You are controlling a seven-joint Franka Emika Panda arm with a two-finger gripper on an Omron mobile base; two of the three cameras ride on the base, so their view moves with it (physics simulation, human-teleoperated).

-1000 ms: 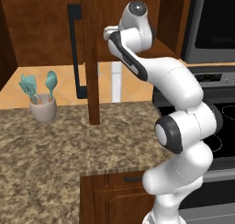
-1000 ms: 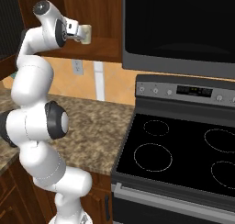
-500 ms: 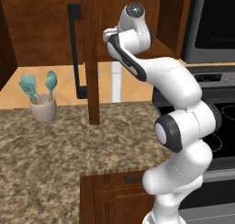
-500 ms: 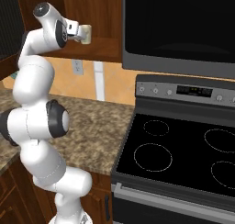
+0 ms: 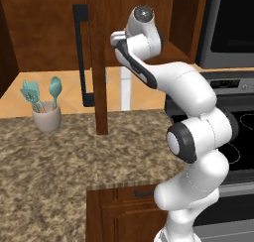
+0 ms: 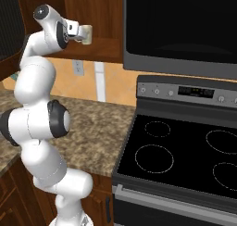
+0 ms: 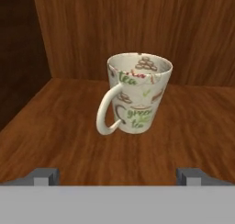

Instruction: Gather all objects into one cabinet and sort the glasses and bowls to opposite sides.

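Kitchen, speckled granite counter [image 5: 59,161] beside a black stove [image 6: 185,160]. Arm raised to the dark wooden cabinet [image 7: 137,25]. Gripper [image 7: 117,175] released, jaws spread wide, grasping nothing. White printed mug [image 7: 135,93] upright on the shelf floor, toward its back wall, handle to the gripper's left.

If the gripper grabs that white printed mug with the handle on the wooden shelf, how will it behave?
The white printed mug looks like glazed ceramic, so probably stiff, fairly slippery and breakable if dropped. It narrows toward its base, so a push near the rim may tip it. Its loop handle sticks out to the open gripper's left, so squeezing the body off-centre might twist it on the wooden shelf.
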